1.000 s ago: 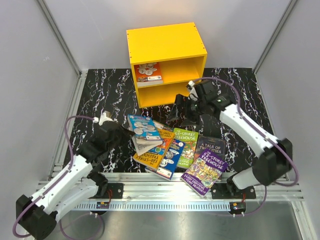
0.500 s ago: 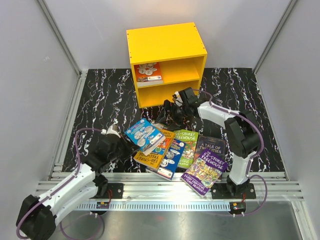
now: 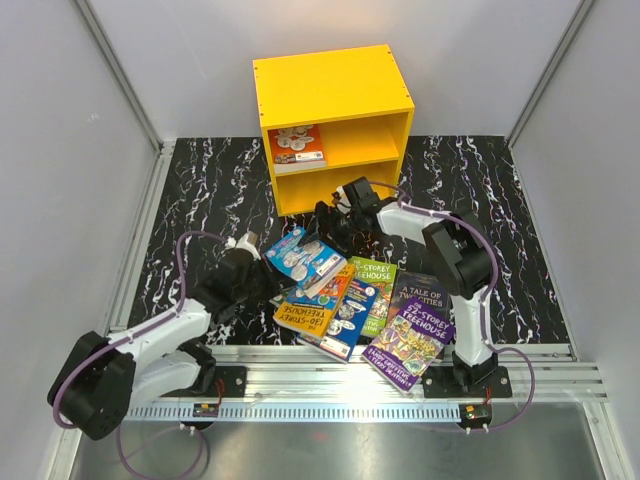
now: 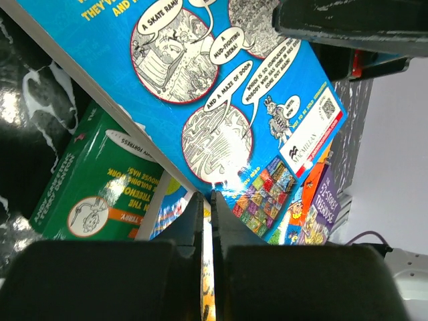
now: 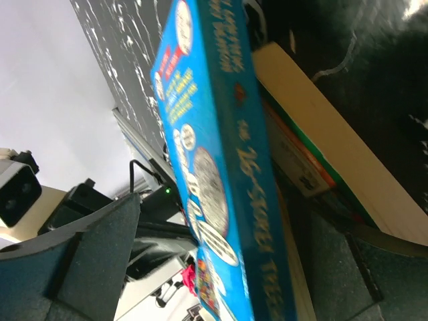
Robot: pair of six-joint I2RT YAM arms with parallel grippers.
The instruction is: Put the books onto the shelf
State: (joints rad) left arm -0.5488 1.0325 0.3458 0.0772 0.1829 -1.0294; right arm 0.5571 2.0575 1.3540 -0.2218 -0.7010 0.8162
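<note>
The left claw (image 3: 266,274) is clamped shut on the near edge of a blue book (image 3: 305,255). In the wrist view its fingers (image 4: 190,217) are pressed together with only cover and pages between them. The book is lifted and tilted, and its far end points toward 1 o'clock above the loose pile.

It looks like a thick paperback with a glossy cover. Held by one edge it will likely droop and could slip. The stiffest place to take it is along the spine, with the jaws well onto the cover rather than on a corner.

The right claw (image 3: 330,218) is spread wide at the book's 12 o'clock end, one finger on each side of the spine, and holds nothing. I cannot tell if it touches the book.

Just beyond, at 12 o'clock on the black table (image 3: 200,190), the yellow shelf (image 3: 335,95) has one orange book (image 3: 296,146) in the left of its upper compartment. The lower compartment looks bare.

From 6 toward 4 o'clock the other books (image 3: 375,285) lie flat and overlapping, which leaves few free edges. Each will probably need an edge lifted before a claw can close on it.
</note>
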